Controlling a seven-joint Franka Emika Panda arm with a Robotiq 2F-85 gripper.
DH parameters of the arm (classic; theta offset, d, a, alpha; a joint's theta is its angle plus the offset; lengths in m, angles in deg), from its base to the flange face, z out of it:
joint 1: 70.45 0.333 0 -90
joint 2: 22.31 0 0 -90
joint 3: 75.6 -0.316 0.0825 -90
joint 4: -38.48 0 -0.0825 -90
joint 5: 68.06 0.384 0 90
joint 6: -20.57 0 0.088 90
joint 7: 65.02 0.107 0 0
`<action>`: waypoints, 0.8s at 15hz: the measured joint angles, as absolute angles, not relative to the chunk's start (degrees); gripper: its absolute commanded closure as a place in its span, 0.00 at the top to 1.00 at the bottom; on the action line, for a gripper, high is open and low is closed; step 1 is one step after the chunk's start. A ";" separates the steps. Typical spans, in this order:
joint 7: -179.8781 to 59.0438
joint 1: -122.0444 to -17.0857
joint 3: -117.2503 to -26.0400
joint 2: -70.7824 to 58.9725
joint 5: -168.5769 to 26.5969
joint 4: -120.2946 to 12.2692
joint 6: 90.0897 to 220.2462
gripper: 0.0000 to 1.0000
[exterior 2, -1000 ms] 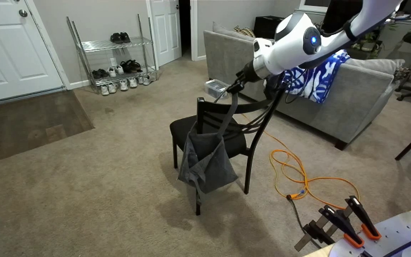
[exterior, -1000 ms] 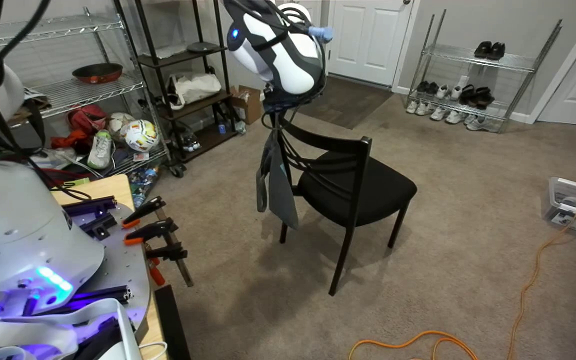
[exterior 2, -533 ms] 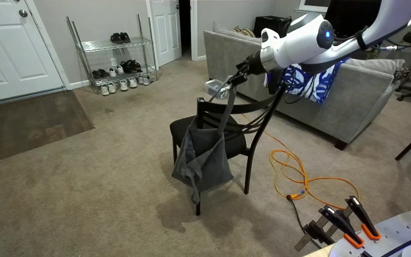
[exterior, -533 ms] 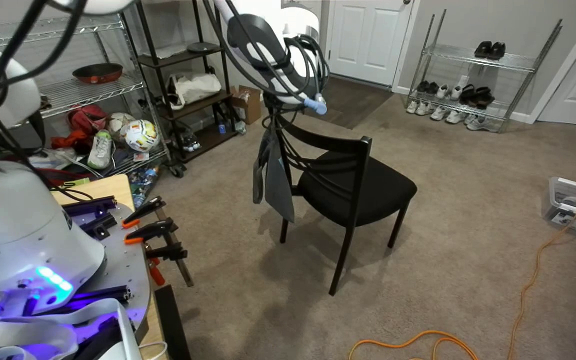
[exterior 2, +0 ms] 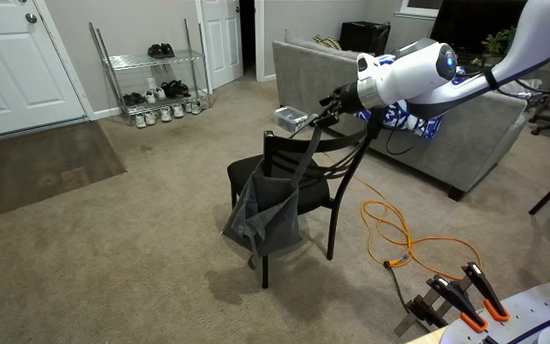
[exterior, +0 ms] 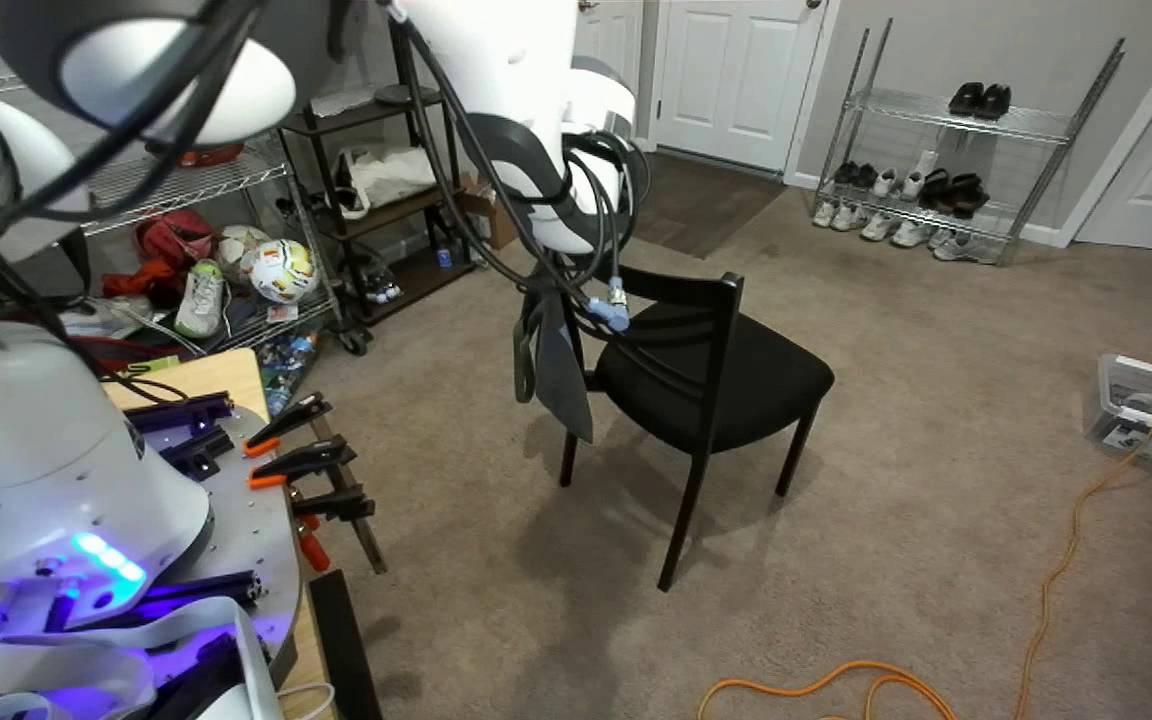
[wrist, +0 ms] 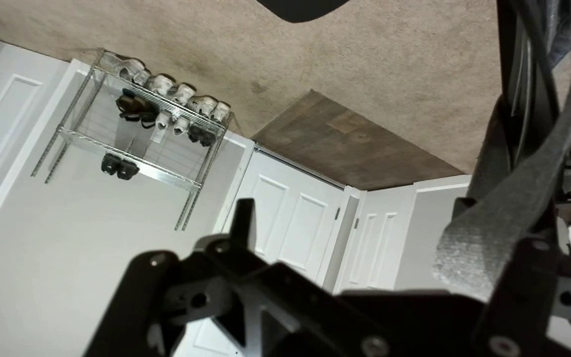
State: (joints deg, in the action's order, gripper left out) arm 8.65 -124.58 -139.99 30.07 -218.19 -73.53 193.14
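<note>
My gripper (wrist: pixel 354 204) is open, with its fingers wide apart in the wrist view. A grey fabric strap (wrist: pixel 528 188) loops over the right-hand finger there. In an exterior view the gripper (exterior 2: pixel 328 114) is just above the top rail of a black chair (exterior 2: pixel 318 145). The grey bag (exterior 2: pixel 275 224) hangs below from its strap (exterior 2: pixel 309 155), beside the chair's back post. One strand runs in front of the rail; another seems to run behind it. The bag (exterior: pixel 558 375) also shows edge-on beside the chair (exterior: pixel 716 385), where the arm and its cables hide the gripper.
A grey sofa (exterior 2: pixel 313 71) with a blue-white blanket stands behind the arm. An orange cord (exterior 2: pixel 408 239) lies on the carpet. Clamps (exterior 2: pixel 456 296) stick out from the robot's table edge. A shoe rack (exterior 2: pixel 155 59) and a clear plastic box (exterior 2: pixel 290 118) stand farther back. Shelves (exterior: pixel 386 215) line a wall.
My gripper has barely moved in an exterior view, the strap still over it. The bag has swung a little left. The arm's cables hang lower over the chair back.
</note>
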 measured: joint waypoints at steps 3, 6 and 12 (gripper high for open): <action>3.33 -127.78 -143.42 33.40 -218.18 -75.35 191.85 1.00; -1.43 -131.79 -147.08 36.75 -218.18 -78.36 188.61 1.00; -8.21 -137.70 -150.49 42.45 -218.18 -83.30 184.43 1.00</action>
State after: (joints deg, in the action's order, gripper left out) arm -8.21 -137.70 -150.49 42.45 -218.18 -83.30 184.43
